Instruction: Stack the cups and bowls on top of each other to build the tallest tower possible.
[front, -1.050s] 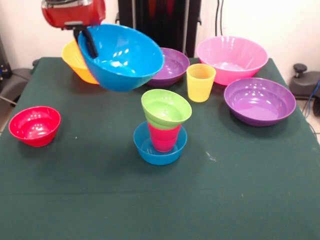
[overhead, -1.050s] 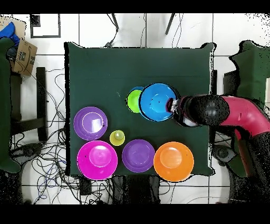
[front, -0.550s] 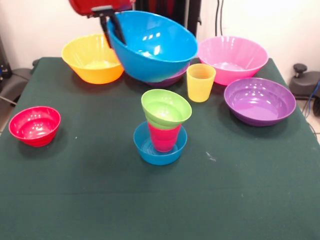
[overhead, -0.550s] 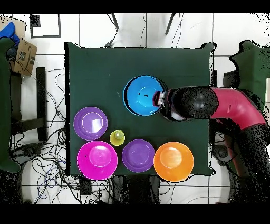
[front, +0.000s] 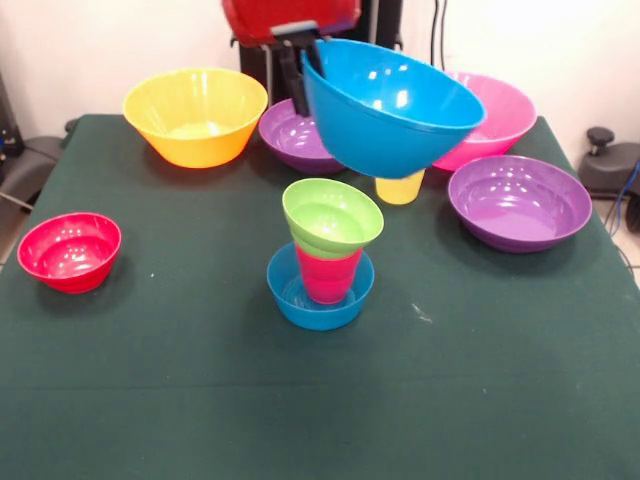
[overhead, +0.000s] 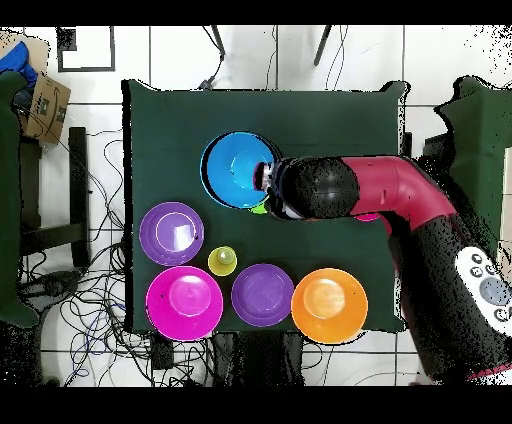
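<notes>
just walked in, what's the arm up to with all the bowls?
The arm's hand grips the medium blue bowl by its rim and holds it tilted in the air, above the tower. That tower so far is a small blue bowl, a red cup and a lime green bowl. The yellow bowl, pink bowl, two purple bowls, red bowl and yellow cup sit unstacked on the table.

I am holding the medium blue bowl (overhead: 238, 169) aloft over the table's (overhead: 180, 120) middle; my arm (overhead: 350, 188) is covering its rim.
</notes>
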